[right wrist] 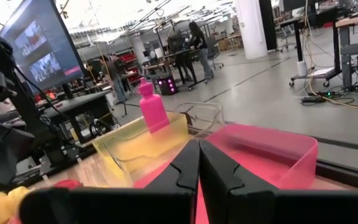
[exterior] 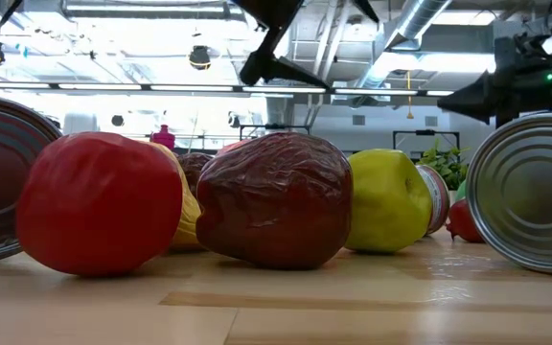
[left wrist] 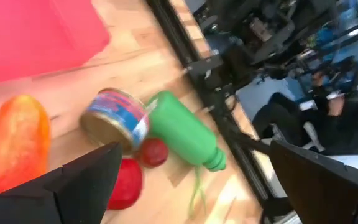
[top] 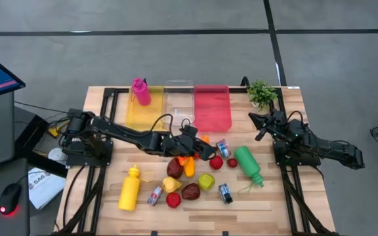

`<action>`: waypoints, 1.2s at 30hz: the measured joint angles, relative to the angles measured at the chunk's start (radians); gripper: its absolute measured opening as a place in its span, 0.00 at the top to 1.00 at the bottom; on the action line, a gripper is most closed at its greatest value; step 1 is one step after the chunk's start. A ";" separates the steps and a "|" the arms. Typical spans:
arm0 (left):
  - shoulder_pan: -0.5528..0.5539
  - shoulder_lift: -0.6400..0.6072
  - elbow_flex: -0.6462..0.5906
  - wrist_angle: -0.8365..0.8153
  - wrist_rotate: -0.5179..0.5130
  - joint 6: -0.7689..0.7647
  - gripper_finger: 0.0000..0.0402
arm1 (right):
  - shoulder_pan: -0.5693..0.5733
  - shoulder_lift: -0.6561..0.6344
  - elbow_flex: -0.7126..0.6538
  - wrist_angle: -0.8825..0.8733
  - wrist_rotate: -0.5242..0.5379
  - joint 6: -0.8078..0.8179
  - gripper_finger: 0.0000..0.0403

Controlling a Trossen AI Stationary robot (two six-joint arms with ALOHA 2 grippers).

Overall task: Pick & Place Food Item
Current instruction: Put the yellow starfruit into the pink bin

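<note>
A heap of food lies mid-table: an orange fruit (top: 189,165), a red fruit (top: 216,162), a smaller red one (top: 231,162), a yellow-green apple (top: 206,181), dark red fruits (top: 190,191) and small cans (top: 223,147). A green bottle (top: 248,164) lies on its side beside them. My left gripper (top: 201,151) hangs open above the heap's far side. In its wrist view the can (left wrist: 115,118), the small red fruit (left wrist: 154,151) and the green bottle (left wrist: 182,127) show between its spread fingers (left wrist: 73,186). My right gripper (top: 254,120) is shut and waits at the right edge, holding nothing.
Three bins stand in a row at the far edge: yellow (top: 146,111) with a pink bottle (top: 140,92), clear (top: 179,101) and pink (top: 212,108). A small plant (top: 262,93) stands at the far right. A yellow bottle (top: 130,188) lies near left. More cans (top: 225,193) lie near the front.
</note>
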State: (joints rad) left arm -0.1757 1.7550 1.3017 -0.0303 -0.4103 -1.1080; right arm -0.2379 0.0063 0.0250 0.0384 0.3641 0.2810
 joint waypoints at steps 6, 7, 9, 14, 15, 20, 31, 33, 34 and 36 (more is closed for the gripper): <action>0.017 -0.022 0.001 0.062 0.000 -0.001 0.05 | 0.000 0.000 0.000 -0.021 0.000 0.000 0.99; 0.022 -0.032 0.002 0.068 0.001 -0.001 0.05 | 0.000 0.000 0.000 -0.022 0.000 0.000 0.99; 0.029 -0.047 0.000 0.065 0.000 0.004 0.06 | 0.000 0.000 0.000 -0.023 0.000 0.000 0.99; 0.036 -0.049 0.000 0.058 -0.001 0.054 0.08 | 0.000 0.000 0.000 -0.023 -0.001 -0.003 0.99; 0.037 -0.049 0.001 0.052 -0.001 0.051 0.08 | 0.000 0.000 0.000 -0.023 -0.001 -0.003 0.99; 0.047 -0.050 0.001 -0.053 -0.002 -0.111 0.09 | 0.000 0.000 0.000 -0.025 0.000 -0.003 0.99; 0.047 -0.152 0.000 -0.356 0.026 -0.249 0.15 | 0.000 0.000 0.001 -0.027 0.000 -0.069 0.99; 0.048 -0.171 0.000 -0.432 0.035 -0.274 0.16 | 0.000 0.000 0.001 -0.027 0.000 -0.094 0.99; 0.049 -0.177 0.000 -0.462 0.040 -0.289 0.16 | 0.000 0.000 0.001 -0.027 0.000 -0.098 0.99; 0.048 -0.186 0.000 -0.538 0.050 -0.326 0.16 | 0.000 0.000 0.001 -0.027 0.000 -0.098 0.99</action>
State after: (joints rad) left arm -0.1276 1.5686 1.3018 -0.5685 -0.3602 -1.4344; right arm -0.2379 0.0063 0.0257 0.0116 0.3637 0.1833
